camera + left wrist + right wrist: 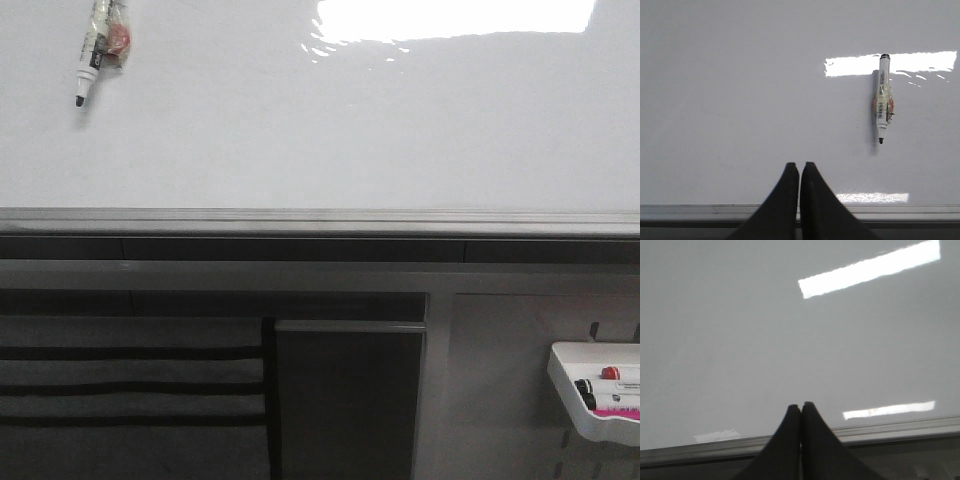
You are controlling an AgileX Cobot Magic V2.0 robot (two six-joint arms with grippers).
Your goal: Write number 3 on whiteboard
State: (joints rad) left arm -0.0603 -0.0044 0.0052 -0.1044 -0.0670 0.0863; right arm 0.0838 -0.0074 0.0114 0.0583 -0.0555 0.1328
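I see no digit yet on the large glossy white whiteboard [330,120] with its grey metal bottom rail [320,217]; the surface reads blank in all three views, so I judge the writing has not begun and the step in hand is fetching the pen. The white marker with a black tip [95,50] sits against the board near its upper left in the front view, tip pointing down, with what looks like a small orange-and-clear holder around its middle; I cannot tell how it is fixed there. My left hand [799,167] has its black fingers pressed together, holding nothing, aimed at the board low above the rail, with the marker [883,100] off to one side and apart from it. My right hand [801,407] is likewise pressed together and empty, facing bare board. At the lower right a small white tray [590,410] holds spare markers. Next, I reckon the left hand must spread, line up on the marker barrel and pinch it squarely.
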